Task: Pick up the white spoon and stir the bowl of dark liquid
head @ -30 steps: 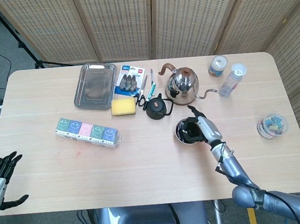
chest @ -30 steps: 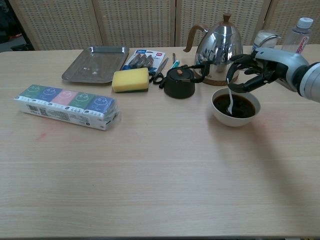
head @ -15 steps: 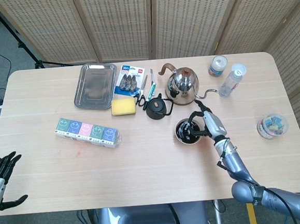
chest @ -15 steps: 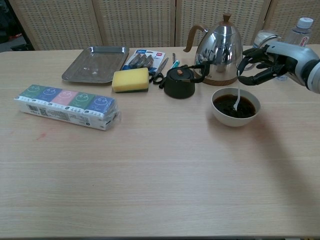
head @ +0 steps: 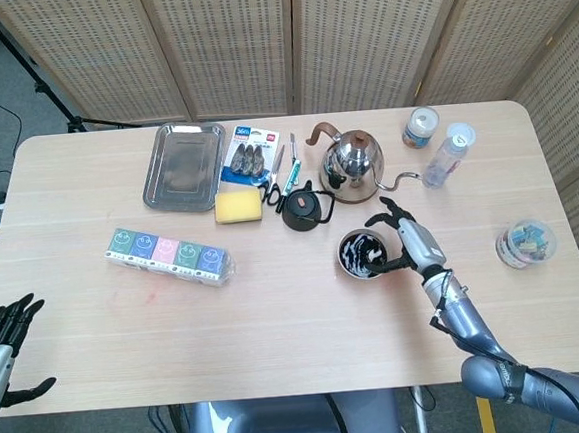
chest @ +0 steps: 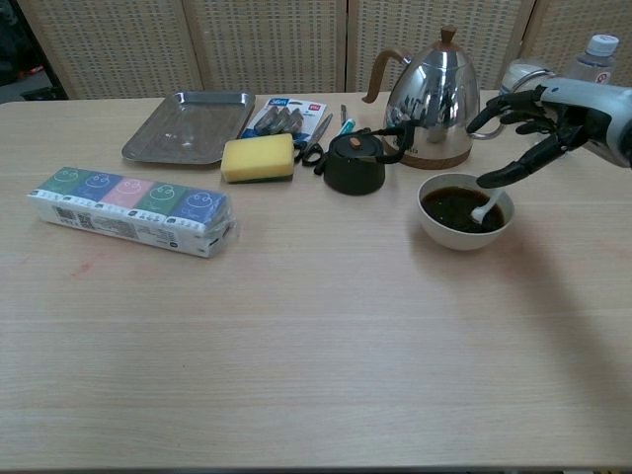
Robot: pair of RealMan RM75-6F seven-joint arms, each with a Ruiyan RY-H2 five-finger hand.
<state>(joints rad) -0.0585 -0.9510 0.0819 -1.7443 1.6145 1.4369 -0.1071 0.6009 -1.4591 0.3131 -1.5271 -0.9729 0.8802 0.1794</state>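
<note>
A white bowl (chest: 435, 229) of dark liquid (chest: 450, 206) stands right of centre, in front of the kettle. The white spoon (chest: 485, 208) leans in it, bowl end in the liquid and handle against the right rim. My right hand (chest: 553, 126) hovers just right of and above the bowl with its fingers spread wide; one fingertip reaches close over the spoon's handle, but nothing pinches it. In the head view the same hand (head: 412, 239) sits beside the bowl (head: 346, 263). My left hand (head: 2, 341) hangs off the table's near left edge, fingers apart, holding nothing.
A steel kettle (chest: 434, 94) stands right behind the bowl, with a black round pot (chest: 354, 163) to its left. Further left are a yellow sponge (chest: 258, 158), a metal tray (chest: 190, 126) and a tissue pack (chest: 133, 209). A bottle (head: 447, 154), jar (head: 421, 126) and clip tub (head: 524, 243) stand at the right.
My right hand has drawn to the right and spread its fingers. The spoon, held upright in the liquid before, now leans on the bowl's right rim. The left hand is unchanged.
</note>
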